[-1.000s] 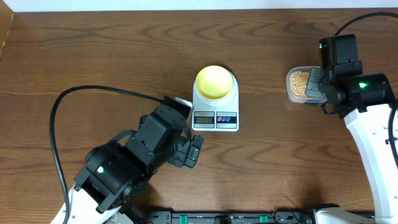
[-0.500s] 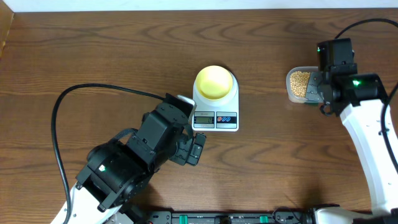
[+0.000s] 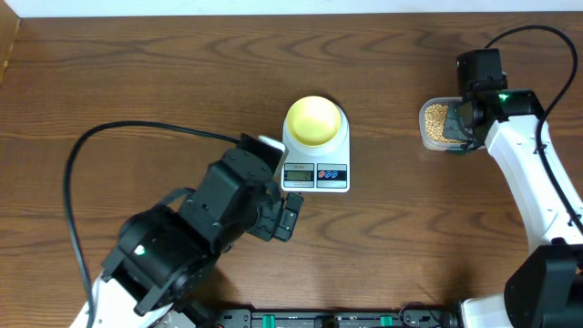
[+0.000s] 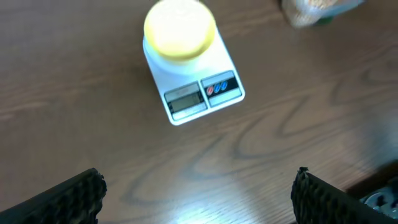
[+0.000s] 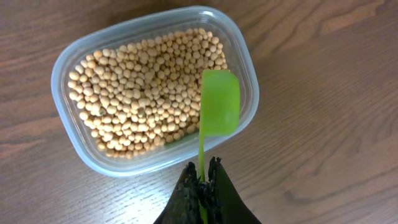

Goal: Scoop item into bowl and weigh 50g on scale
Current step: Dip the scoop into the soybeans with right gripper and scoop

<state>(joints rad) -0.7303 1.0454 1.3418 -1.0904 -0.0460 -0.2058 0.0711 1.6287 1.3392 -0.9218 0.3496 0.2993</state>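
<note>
The pale yellow bowl (image 3: pixel 315 119) stands empty on the white scale (image 3: pixel 316 162); both also show in the left wrist view, the bowl (image 4: pixel 180 28) and the scale (image 4: pixel 198 93). Tan beans (image 5: pixel 146 87) fill a clear plastic tub (image 5: pixel 81 140), which sits at the right in the overhead view (image 3: pixel 437 124). My right gripper (image 5: pixel 203 180) is shut on the handle of a green scoop (image 5: pixel 219 102), whose head hangs over the tub's right side. My left gripper (image 4: pixel 199 193) is open and empty, above bare table in front of the scale.
A black cable (image 3: pixel 137 132) loops across the table left of the scale. The left arm (image 3: pixel 209 219) fills the front left. The table's far edge (image 3: pixel 273 15) runs along the top.
My right arm has come down over the tub. My left arm has barely moved.
</note>
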